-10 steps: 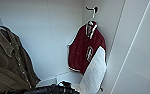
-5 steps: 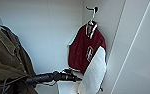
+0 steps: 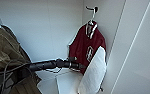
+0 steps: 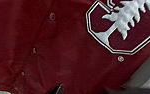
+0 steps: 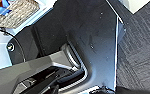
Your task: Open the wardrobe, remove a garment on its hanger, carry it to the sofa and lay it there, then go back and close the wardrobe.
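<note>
Maroon garment (image 3: 84, 45) hangs on its hanger (image 3: 91, 15) in the wardrobe's (image 3: 56, 30) right rear corner, the left gripper (image 3: 83, 67) at its lower front, finger opening impossible to tell. Further left hangs an olive-brown coat (image 3: 8, 55).

The left gripper (image 3: 84, 67) tip (fingers unreadable) blurs against the maroon jacket (image 3: 87, 45).
</note>
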Motion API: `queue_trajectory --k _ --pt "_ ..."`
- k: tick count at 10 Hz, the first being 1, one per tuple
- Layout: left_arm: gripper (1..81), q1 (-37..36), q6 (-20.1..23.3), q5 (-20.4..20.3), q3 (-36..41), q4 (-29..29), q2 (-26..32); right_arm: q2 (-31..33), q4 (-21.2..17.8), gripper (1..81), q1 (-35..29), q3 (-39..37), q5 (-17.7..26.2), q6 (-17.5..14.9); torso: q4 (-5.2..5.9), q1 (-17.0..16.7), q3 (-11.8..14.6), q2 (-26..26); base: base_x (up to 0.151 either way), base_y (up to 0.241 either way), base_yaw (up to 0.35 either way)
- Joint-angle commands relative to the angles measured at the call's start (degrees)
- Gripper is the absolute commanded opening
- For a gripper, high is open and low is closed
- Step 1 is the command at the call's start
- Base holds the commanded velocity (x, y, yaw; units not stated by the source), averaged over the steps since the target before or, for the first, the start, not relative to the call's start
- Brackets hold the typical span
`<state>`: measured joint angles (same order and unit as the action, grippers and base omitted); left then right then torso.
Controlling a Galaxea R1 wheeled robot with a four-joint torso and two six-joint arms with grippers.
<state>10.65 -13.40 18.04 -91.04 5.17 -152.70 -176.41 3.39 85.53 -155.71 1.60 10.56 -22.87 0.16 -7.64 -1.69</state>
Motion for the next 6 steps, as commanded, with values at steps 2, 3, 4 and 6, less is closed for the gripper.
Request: queue_trajectory --k 2,3,4,6 --pt "81.1 -18.2 -1.6 -0.8 -2.2 5.7 -0.7 -0.5 -0.1 81.1 -2.4 0.2 3.6 -0.1 0.00 0.0 0.0 0.0 0.000 0.000 0.000" --pt "81.1 -20.6 -3.1 -0.9 -3.4 6.3 -1.3 -0.5 -0.1 81.1 -2.4 0.2 3.6 -0.1 0.00 0.0 0.0 0.0 0.000 0.000 0.000" --pt "81.1 -22.6 -5.0 -0.9 -5.5 6.3 -2.4 -0.6 -0.1 81.1 -2.3 0.2 3.6 -0.1 0.00 0.0 0.0 0.0 0.000 0.000 0.000" --pt "81.1 -26.9 -8.5 -1.0 -9.6 6.3 -5.2 -0.6 -0.1 81.1 -2.2 0.2 3.0 -0.1 0.00 0.0 0.0 0.0 0.000 0.000 0.000"
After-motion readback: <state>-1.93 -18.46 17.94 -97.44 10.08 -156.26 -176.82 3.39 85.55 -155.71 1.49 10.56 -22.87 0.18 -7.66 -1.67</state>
